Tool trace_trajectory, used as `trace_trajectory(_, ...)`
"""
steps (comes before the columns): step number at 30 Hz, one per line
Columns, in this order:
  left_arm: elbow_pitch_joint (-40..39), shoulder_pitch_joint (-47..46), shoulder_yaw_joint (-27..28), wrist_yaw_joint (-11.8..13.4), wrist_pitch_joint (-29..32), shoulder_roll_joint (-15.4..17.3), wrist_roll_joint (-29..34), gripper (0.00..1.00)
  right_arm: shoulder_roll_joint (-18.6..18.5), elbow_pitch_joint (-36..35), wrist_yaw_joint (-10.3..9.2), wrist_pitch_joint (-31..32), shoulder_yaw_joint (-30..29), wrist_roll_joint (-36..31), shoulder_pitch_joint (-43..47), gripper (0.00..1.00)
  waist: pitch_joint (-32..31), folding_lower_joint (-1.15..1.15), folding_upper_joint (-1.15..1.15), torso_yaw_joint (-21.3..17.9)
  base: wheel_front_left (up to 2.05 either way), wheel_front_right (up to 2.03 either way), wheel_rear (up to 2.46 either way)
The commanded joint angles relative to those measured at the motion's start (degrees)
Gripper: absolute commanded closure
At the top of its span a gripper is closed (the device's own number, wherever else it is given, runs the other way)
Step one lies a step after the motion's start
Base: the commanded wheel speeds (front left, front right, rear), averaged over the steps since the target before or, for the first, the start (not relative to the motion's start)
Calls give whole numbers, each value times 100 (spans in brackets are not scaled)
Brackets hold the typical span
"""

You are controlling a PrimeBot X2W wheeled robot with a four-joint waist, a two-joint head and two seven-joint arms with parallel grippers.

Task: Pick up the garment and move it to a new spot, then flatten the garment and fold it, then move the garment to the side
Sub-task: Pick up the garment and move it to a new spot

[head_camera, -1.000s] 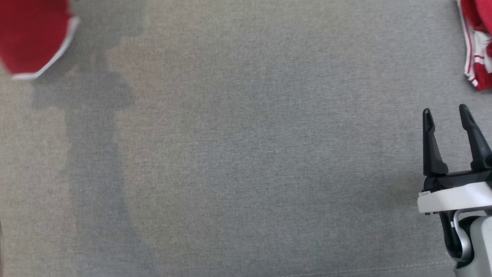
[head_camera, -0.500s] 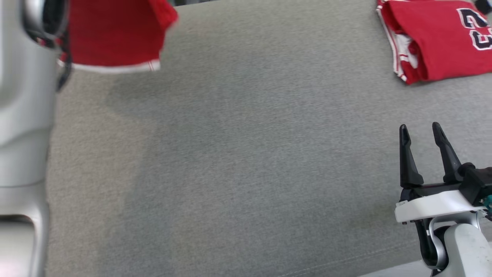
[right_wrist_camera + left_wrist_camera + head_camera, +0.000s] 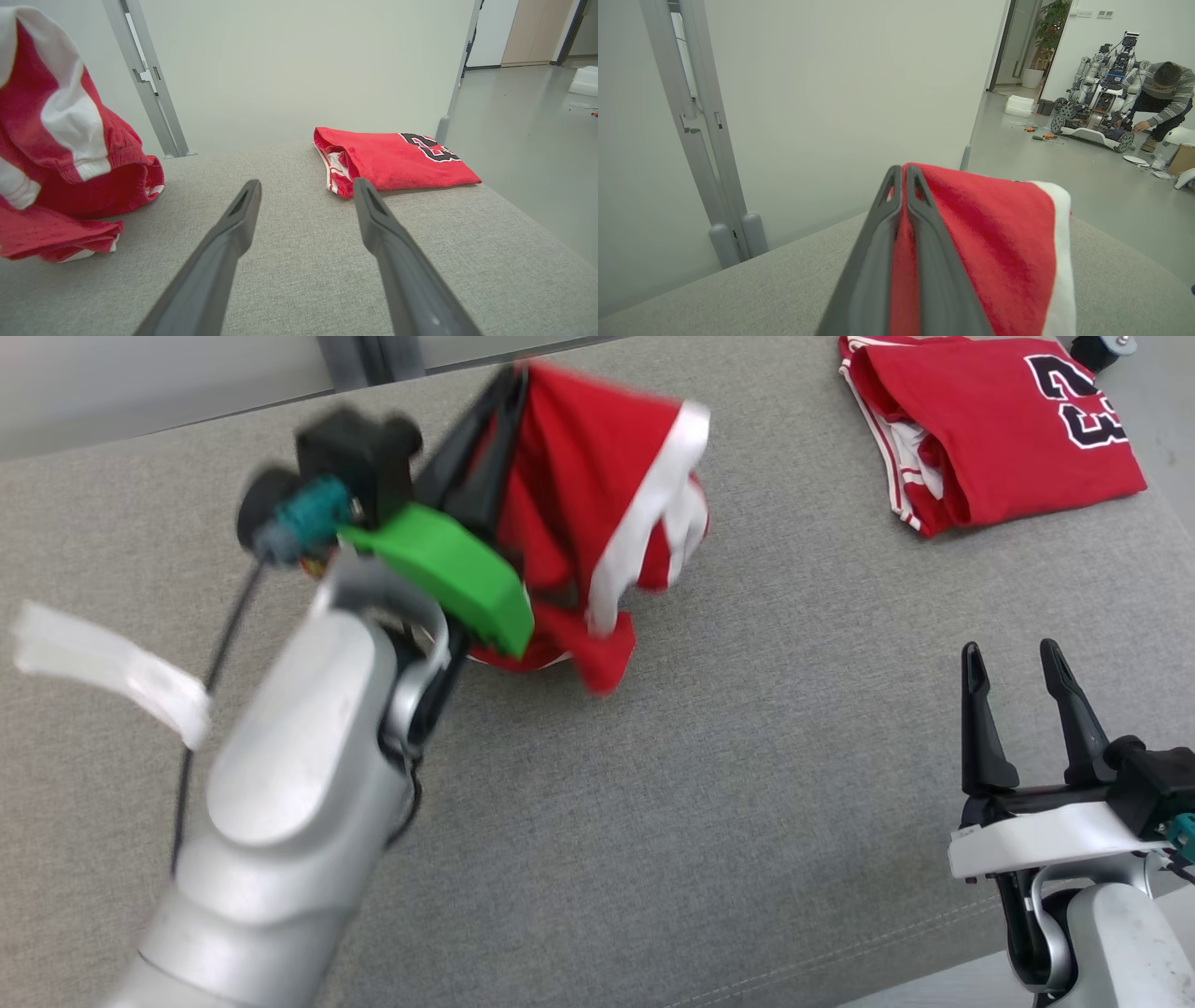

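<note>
A red garment (image 3: pixel 579 495) with white trim hangs from my left gripper (image 3: pixel 512 378), which is shut on its upper edge at the back middle of the grey cushion (image 3: pixel 728 784). In the left wrist view the two fingers (image 3: pixel 878 242) are pressed together on the red cloth (image 3: pixel 994 233). The garment (image 3: pixel 56 154) droops in folds, and its lower end lies bunched on the cushion. My right gripper (image 3: pixel 1008 653) stands open and empty at the front right, well apart from the garment, fingers (image 3: pixel 224 242) spread wide.
A folded red jersey (image 3: pixel 1008 429) with a dark number lies at the cushion's back right corner (image 3: pixel 397 161). Beyond the cushion are a pale wall and metal posts (image 3: pixel 705 140). Far off, a person (image 3: pixel 1162 93) bends over another robot (image 3: pixel 1097 102) on the floor.
The head camera has swung, so the whole picture shifted. My left arm has carried the garment from the upper left edge toward the middle. The right gripper stays open.
</note>
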Motion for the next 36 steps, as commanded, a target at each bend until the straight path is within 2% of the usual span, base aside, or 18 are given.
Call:
trace_trajectory(1, 54, 330, -53, 61, -78, -27, -52, 100, 16, -6, -9, -24, 15, 6, 40, 0, -7, 0, 0, 31, 0, 0, 0)
trace_trajectory(4, 142, 853, -159, 129, -256, -126, -122, 100, 25, 29, -9, -24, 57, 2, 51, 0, -26, 0, 0, 57, 0, 0, 0)
trace_trajectory(11, 499, 1754, -719, -52, -387, -261, -212, 100, -41, 130, -9, -23, 142, -7, 111, 0, -189, 0, 0, 187, 0, 0, 0)
trace_trajectory(12, 526, 1802, -760, -69, -405, -268, -216, 69, -50, 141, -9, -22, 161, -13, 119, 0, -219, 0, 0, 204, 0, 0, 0)
trace_trajectory(13, 548, 1841, -787, -61, -468, -280, -226, 0, -63, 150, -9, -22, 181, -16, 120, 0, -254, 0, 0, 231, 0, 0, 0)
trace_trajectory(20, 508, 1790, -740, -14, -894, -311, -223, 0, -132, 198, -9, -21, 213, -23, 213, 0, -593, 0, 0, 508, 0, 0, 0)
trace_trajectory(24, 448, 1912, -647, 6, -1110, -147, -208, 0, -157, 201, -9, -21, 266, 5, 286, 0, -786, 0, 0, 683, 0, 0, 0)
trace_trajectory(36, -58, 2800, 394, 480, -1491, 536, -181, 0, -188, 237, -9, -21, 276, -40, 460, 0, -1222, 0, 0, 1192, 0, 0, 0)
